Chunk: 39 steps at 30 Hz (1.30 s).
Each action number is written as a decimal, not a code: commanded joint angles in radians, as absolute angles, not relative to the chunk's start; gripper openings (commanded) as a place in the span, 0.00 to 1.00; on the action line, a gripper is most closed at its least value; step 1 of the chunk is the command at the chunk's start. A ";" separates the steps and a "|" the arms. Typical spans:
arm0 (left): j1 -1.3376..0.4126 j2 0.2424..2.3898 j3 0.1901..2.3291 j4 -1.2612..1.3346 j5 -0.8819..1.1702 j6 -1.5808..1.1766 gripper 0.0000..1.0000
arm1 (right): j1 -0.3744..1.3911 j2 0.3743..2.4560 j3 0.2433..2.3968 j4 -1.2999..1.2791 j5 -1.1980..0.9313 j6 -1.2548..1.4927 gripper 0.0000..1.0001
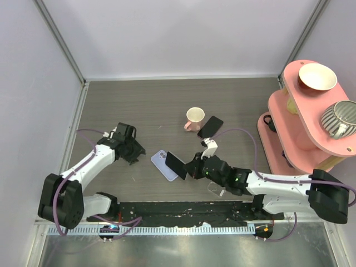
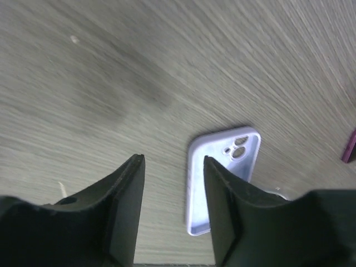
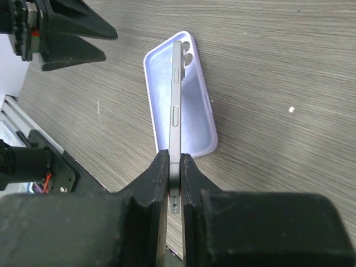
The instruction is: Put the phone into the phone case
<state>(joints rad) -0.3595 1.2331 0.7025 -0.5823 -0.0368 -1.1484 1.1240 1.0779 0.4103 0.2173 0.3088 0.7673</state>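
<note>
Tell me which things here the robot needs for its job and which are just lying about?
Needed: phone, clamped edge-on in the right fingers; lilac phone case, lying open-side up.
Lying about: pink mug; another dark phone beside it; pink shelf holding a bowl and striped cup.

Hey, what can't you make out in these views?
- Left wrist: a finger of the left end effector hides part of the lavender phone case; a magenta object is cut off by the right edge.
- Right wrist: the phone is edge-on, so its screen is hidden.
- Top external: too small to tell whether phone touches case.
</note>
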 commanded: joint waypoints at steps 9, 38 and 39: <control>-0.258 1.344 0.696 -0.433 0.070 -1.031 0.32 | 1.127 1.272 0.518 0.498 0.295 0.865 0.01; -0.279 1.424 0.549 -0.255 0.218 -1.045 0.29 | 1.127 1.460 0.442 0.569 0.305 1.040 0.01; -0.279 1.425 0.548 -0.255 0.216 -1.045 0.29 | 1.127 1.469 0.442 0.572 0.302 1.042 0.01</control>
